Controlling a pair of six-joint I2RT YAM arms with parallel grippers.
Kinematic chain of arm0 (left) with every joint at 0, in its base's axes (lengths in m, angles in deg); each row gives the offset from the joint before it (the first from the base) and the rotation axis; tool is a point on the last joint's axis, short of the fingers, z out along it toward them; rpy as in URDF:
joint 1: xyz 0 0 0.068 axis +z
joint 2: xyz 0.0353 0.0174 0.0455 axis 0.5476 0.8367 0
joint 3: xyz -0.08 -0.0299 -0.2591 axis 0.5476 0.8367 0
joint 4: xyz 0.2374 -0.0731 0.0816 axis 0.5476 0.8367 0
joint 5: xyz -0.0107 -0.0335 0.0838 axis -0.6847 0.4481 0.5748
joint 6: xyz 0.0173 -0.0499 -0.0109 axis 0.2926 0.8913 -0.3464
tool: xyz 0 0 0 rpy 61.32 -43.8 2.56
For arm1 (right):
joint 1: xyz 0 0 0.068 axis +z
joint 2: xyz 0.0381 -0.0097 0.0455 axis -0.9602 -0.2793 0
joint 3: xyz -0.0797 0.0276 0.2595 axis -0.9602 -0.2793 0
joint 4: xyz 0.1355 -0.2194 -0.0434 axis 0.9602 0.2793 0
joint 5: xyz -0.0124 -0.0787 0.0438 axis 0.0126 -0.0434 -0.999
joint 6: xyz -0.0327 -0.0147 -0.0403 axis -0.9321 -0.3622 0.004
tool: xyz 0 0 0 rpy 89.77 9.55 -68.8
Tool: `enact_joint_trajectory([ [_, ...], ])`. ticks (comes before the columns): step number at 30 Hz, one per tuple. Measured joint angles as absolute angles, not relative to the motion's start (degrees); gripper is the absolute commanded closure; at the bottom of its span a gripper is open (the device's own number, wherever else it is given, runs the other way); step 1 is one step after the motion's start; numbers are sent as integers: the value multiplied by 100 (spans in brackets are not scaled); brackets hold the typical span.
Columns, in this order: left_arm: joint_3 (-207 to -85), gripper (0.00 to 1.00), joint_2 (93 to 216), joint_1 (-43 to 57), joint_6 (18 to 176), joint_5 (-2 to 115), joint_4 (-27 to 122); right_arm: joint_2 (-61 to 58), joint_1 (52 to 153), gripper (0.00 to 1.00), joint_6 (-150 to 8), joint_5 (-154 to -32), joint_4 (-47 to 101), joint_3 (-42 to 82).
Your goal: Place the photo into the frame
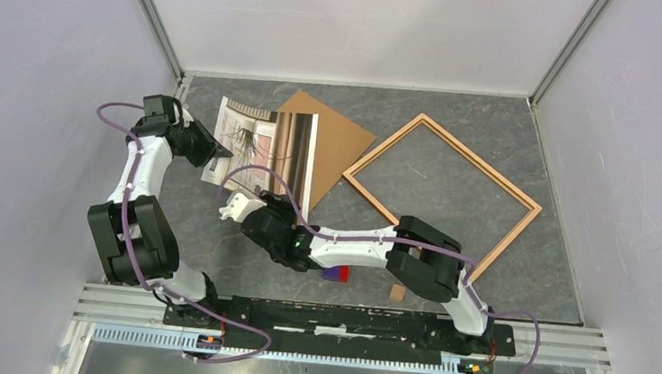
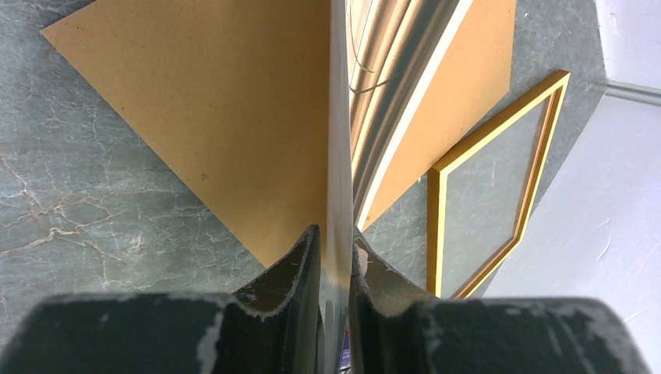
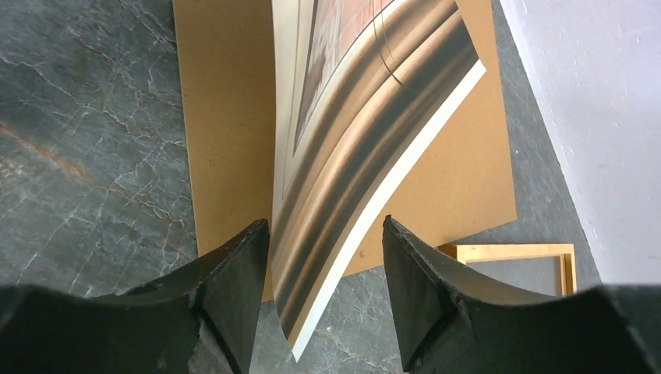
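Fingers of the black left gripper (image 2: 337, 241) pinch the large glossy window photo (image 1: 263, 145) by its edge, holding it bowed off the brown backing board (image 1: 342, 138). The right gripper (image 3: 326, 234) straddles a corner, fingers apart, likely to steady it. The thin light-wood frame (image 1: 481, 164) lies right beside the board.

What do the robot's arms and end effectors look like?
The left arm and right arm have white links and bulky black joints; a purple cable loops along each. The left end effector and right end effector have black curved fingers, scuffed pale.
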State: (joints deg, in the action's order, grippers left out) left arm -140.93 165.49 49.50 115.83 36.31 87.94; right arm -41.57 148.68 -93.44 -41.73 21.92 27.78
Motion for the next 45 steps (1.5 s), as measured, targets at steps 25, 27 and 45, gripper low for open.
enact_joint_trajectory([
  [25,-15188,13,14984,4443,11656,5098,9640,-2892,14763,100,-9342,-3480,1805,2257],
  [27,-15879,0,14977,4170,11658,5850,9907,-2651,14684,100,-9303,-3666,1884,2260],
  [45,-17761,0,14511,2920,11433,7109,9699,-1075,12782,100,-7266,-6873,2716,1711],
])
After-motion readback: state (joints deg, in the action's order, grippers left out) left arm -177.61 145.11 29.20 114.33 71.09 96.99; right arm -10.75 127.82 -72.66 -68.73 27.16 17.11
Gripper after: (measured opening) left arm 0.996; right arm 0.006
